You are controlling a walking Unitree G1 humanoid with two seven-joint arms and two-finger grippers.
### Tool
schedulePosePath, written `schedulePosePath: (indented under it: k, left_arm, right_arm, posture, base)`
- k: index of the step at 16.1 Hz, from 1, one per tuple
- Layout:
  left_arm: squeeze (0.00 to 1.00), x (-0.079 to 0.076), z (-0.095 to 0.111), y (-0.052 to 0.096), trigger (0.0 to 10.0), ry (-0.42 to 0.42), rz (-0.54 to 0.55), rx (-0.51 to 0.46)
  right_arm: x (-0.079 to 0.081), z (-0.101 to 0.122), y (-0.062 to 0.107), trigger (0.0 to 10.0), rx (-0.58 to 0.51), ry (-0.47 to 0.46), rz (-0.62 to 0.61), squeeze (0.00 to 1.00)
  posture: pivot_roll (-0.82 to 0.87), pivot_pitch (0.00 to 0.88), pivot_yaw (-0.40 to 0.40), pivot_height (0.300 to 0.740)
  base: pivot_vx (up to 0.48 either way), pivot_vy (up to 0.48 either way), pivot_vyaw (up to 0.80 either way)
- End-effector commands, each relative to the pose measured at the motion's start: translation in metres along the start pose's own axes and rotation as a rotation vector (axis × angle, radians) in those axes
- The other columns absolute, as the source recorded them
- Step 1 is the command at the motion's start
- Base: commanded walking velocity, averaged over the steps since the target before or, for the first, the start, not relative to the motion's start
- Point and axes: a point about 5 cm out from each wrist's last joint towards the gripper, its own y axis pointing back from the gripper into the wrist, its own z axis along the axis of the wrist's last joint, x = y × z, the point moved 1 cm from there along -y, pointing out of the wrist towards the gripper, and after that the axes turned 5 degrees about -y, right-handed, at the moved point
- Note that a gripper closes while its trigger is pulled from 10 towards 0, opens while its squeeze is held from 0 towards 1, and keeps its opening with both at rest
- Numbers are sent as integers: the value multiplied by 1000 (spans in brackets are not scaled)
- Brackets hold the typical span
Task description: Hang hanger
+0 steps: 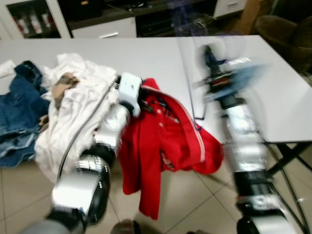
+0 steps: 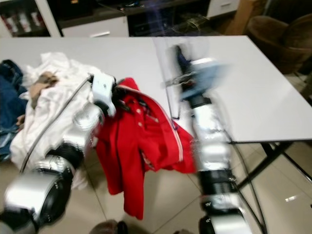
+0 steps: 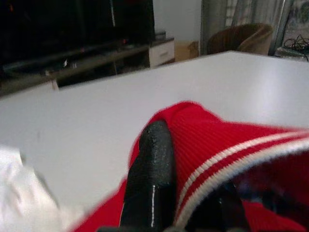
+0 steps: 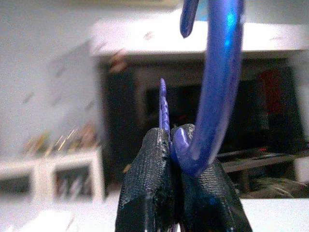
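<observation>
Head views: a red knitted jacket with white stripe trim is being held at its collar by the left gripper, draped off the edge of the pale grey table and hanging toward the tiled floor. A heap of white cloth and blue denim is lying on the table's left part. The right arm is being shown raised and heavily blurred; the right gripper is being seen above the table, a faint blue streak rising from it.

Left wrist view: the red collar is being pinched between the black fingers, the jaws narrow on the fabric.

Right wrist view: a glossy blue plastic hanger is being clamped at the base of its hook by the right gripper's black fingers, pressed together around it, hook pointing up.

Progress, as judged: both items are being held, but the hanger is apart from the jacket. Insertion into the garment and hanging on a rail are judged not yet done; no rail is being made out.
</observation>
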Motion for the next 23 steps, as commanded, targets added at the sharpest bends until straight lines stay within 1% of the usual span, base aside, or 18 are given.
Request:
schedulePosePath:
  k: [1,3,4,5,7,8,9,10,11,12,13,14,15,17,20,21,22,23]
  left_arm:
    - [0,4,2,1,10000,-5,12,-11]
    - [0,4,2,1,10000,-7,10,-8]
    - [0,3,2,0,10000,-7,8,-8]
    - [0,-1,3,0,10000,-10,-5,-14]
    - [0,-1,3,1,10000,-15,-8,-16]
    - [0,0,3,3,10000,-49,-15,-28]
    - [0,2,1,6,10000,-55,-16,-32]
    - [0,3,-1,7,10000,-48,-14,-28]
    - [0,3,-2,8,10000,-48,-14,-24]
    - [0,3,-3,9,10000,-48,-14,-23]
    - [0,4,-4,10,10000,-43,-13,-21]
    - [0,4,-4,10,10000,-40,-12,-21]
    - [0,4,-4,11,10000,-40,-15,-23]
    - [0,4,-2,12,10000,-43,-30,-39]
    - [0,5,2,18,10000,-84,-54,-86]
    - [0,7,2,21,10000,-85,-53,-97]
    - [0,8,0,27,10000,-101,-50,-112]
    - [0,8,-1,29,10000,-106,-49,-117]
  right_arm:
    - [-9,10,3,10000,-34,-26,-44,0]
    - [-20,25,0,10000,-96,-5,-86,0]
    - [-22,28,-1,10000,-109,-1,-94,0]
    - [-32,45,1,10000,-139,22,-114,0]
    - [-39,53,5,10000,-136,46,-122,0]
    - [-52,65,16,10000,-120,146,-135,0]
    - [-56,69,25,10000,-70,328,-91,0]
    - [-60,66,34,10000,-5,445,-57,0]
    - [-71,62,49,10000,64,473,-81,0]
    - [-78,60,62,10000,111,501,-87,0]
    - [-81,58,77,10000,158,522,-86,0]
    - [-81,55,96,10000,224,518,-70,0]
    - [-74,50,112,10000,285,511,-17,0]
    - [-56,41,129,10000,348,477,89,0]
    - [-37,32,141,10000,371,418,134,0]
    - [-29,28,146,10000,384,398,147,0]
    - [-16,20,154,10000,405,369,172,0]
    - [-11,18,157,10000,411,363,181,0]
  posture:
    - [-18,0,36,740]
    - [-24,0,41,740]
    - [-27,0,42,740]
    - [-29,0,44,740]
    - [-29,0,44,740]
    - [-34,0,45,740]
    - [-38,0,46,740]
    - [-38,0,46,740]
    - [-44,0,46,740]
    - [-46,0,45,740]
    - [-50,0,46,740]
    - [-57,0,49,740]
    - [-66,1,57,740]
    - [-75,0,66,740]
    - [-76,0,72,740]
    - [-72,0,72,740]
    - [-72,0,72,740]
    - [-72,0,72,740]
  base:
    - [0,0,0]
    - [0,0,0]
    - [0,0,0]
    - [0,0,0]
    - [0,0,0]
    - [0,0,0]
    - [0,0,0]
    - [0,0,0]
    - [0,0,0]
    - [0,0,0]
    - [0,0,0]
    - [0,0,0]
    - [0,0,0]
    - [0,0,0]
    - [0,0,0]
    - [0,0,0]
    - [0,0,0]
    - [0,0,0]
